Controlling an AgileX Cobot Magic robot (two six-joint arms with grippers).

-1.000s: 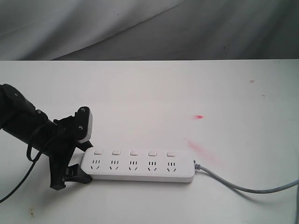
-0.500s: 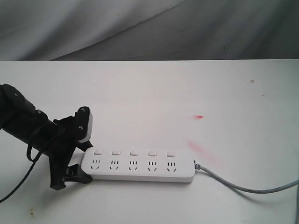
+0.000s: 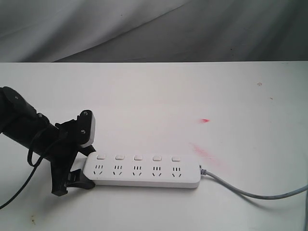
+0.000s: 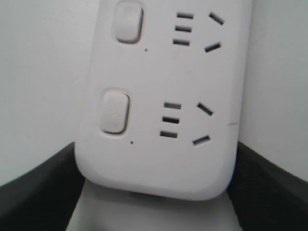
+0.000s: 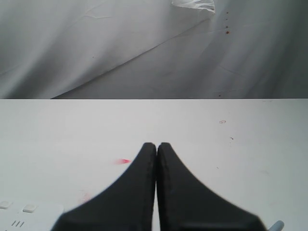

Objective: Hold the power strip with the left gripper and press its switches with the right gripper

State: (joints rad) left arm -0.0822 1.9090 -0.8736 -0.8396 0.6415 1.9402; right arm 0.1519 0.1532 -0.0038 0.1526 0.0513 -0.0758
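The white power strip (image 3: 144, 177) lies flat near the table's front, its grey cord (image 3: 250, 193) trailing right. Its row of small switches (image 3: 138, 157) sits above the sockets. My left gripper (image 3: 86, 166), black with a white block, is shut on the strip's left end. Up close, the black fingers (image 4: 38, 192) flank the rounded end of the power strip (image 4: 159, 159), and two switches (image 4: 115, 112) show. My right gripper (image 5: 156, 145) is shut with nothing in it, above the table to the right of the power strip (image 5: 29, 214). It is out of the exterior view.
Red smudges (image 3: 205, 120) mark the white table right of the strip, with a fainter one (image 3: 202, 151) by the cord end. A grey cloth backdrop (image 3: 154, 29) hangs behind the table's far edge. The left arm's thin black cable (image 3: 19, 190) loops at the front left.
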